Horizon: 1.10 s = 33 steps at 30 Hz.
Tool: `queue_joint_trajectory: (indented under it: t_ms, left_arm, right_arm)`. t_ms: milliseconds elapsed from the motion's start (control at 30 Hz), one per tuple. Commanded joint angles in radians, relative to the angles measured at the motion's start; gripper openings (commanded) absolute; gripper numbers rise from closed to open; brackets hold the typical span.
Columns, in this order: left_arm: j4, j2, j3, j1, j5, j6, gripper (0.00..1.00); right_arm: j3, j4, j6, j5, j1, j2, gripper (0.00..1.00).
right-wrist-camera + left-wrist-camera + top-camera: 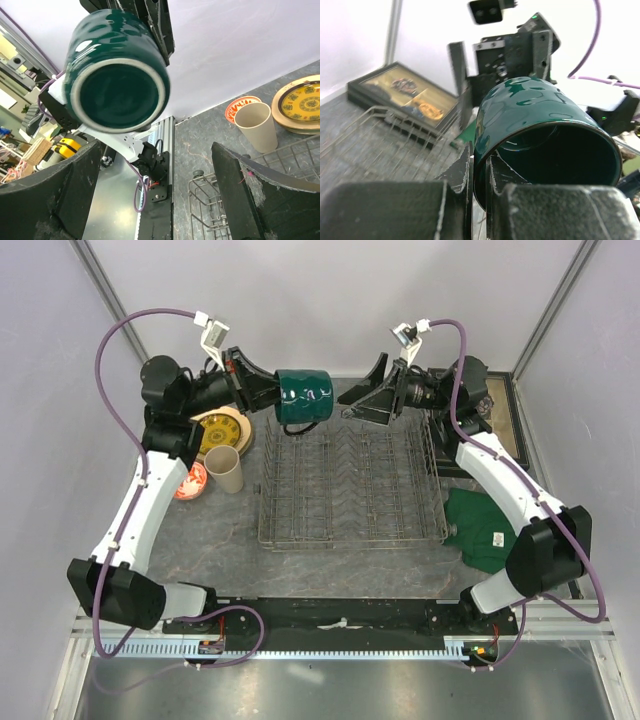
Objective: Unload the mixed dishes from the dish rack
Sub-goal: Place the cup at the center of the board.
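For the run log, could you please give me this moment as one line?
left gripper: shut on dark green mug, aloft | right gripper: open, facing mug | dish rack: no dishes visible

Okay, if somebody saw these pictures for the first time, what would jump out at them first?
The dark green mug hangs on its side above the far edge of the dish rack, pinched at its rim by the left hand. The right hand faces it, wide open. No dishes show in the rack; a tumbler, patterned plate and red-and-white bowl sit left of it.
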Motion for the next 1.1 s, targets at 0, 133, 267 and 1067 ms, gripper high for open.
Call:
queue_joint_trajectory:
  t_ms: [0,133,267,1067]
  left_arm:
    - [-0.196,-0.059,0.094,0.046,-0.032,0.151,0.01]
    - [-0.566,-0.055,0.195,0.099,-0.086,0.396,0.02]
    - [-0.833,-0.044,0.305,0.196,-0.135,0.569,0.01]
    - [-1.637,-0.062,0.326,0.555,-0.480,1.311,0.02]
  right_arm:
    - [-0.015,-0.004,-0.055,-0.012,-0.011,-0.061,0.98]
    - [-0.007,-0.075,-0.110,-0.010,-0.012,-0.081,0.98]
    - [0.008,-0.151,-0.173,-0.003,-0.014,-0.090,0.98]
    - [0.026,-0.351,-0.343,0.026,-0.034,-0.104,0.98]
